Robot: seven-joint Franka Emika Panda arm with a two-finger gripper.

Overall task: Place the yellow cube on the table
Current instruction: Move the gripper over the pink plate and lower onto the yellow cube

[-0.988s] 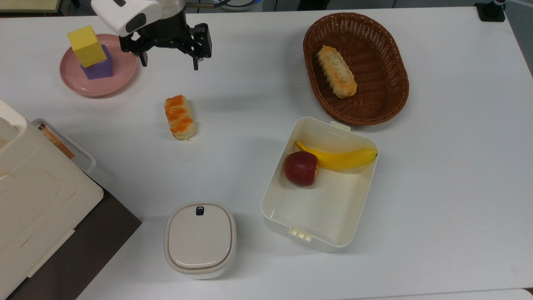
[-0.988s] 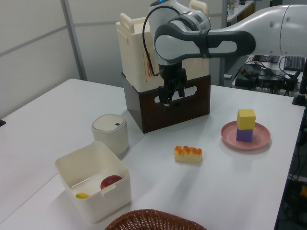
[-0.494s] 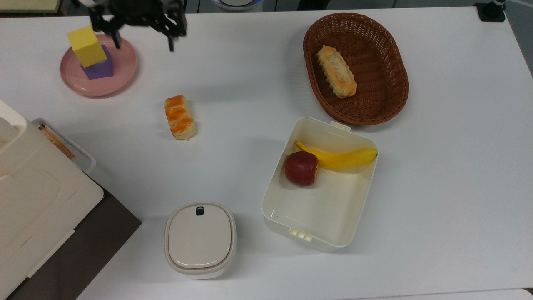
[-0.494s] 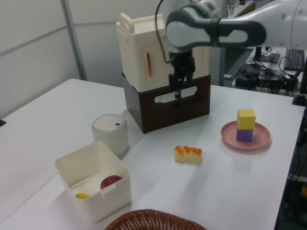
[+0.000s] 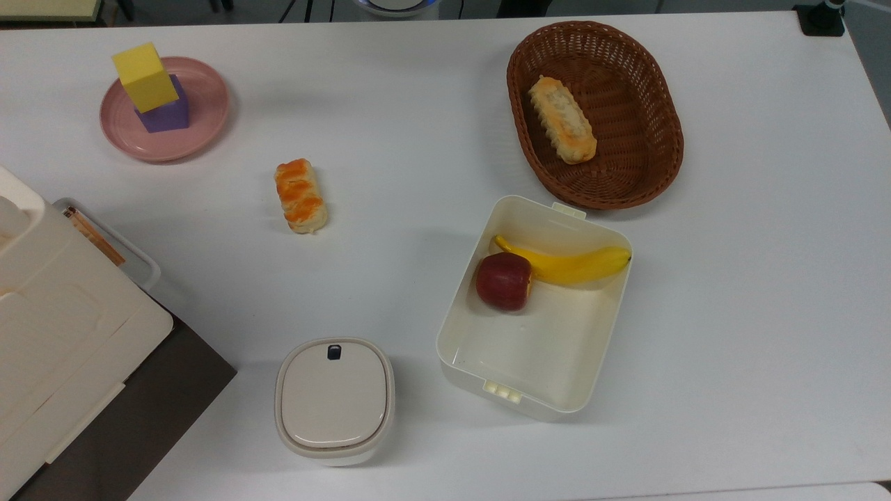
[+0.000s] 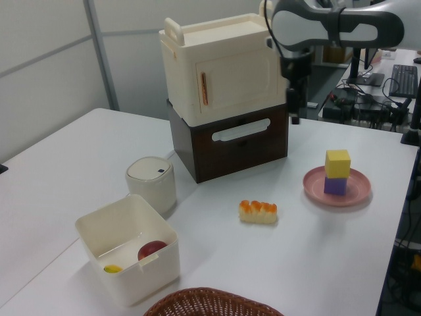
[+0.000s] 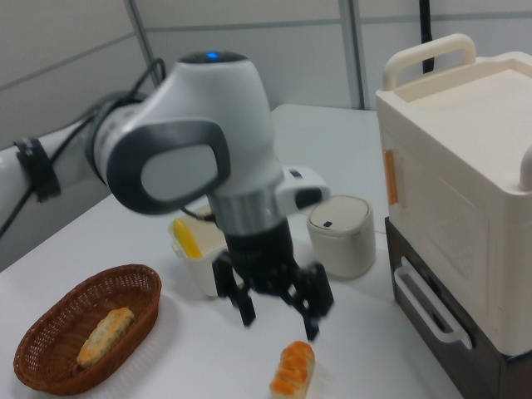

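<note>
I see the yellow cube (image 5: 144,76), matte and sharp-edged, stacked on a purple cube (image 5: 167,111) on the round pink plate (image 5: 202,132) near a corner of the white bench (image 5: 418,125). The cream box (image 5: 557,348) holds a banana (image 5: 571,263) and apple (image 5: 503,280); the wicker basket (image 5: 640,104) holds a pastry (image 5: 562,129). My gripper (image 7: 278,320) hangs above the bench, fingers (image 7: 312,320) spread, grasping nothing.

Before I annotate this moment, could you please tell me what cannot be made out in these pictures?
Left view: the banana is mostly hidden by the cream box wall; the basket is cut off by the bottom edge.
Top view: the yellow cube covers the purple cube top.
</note>
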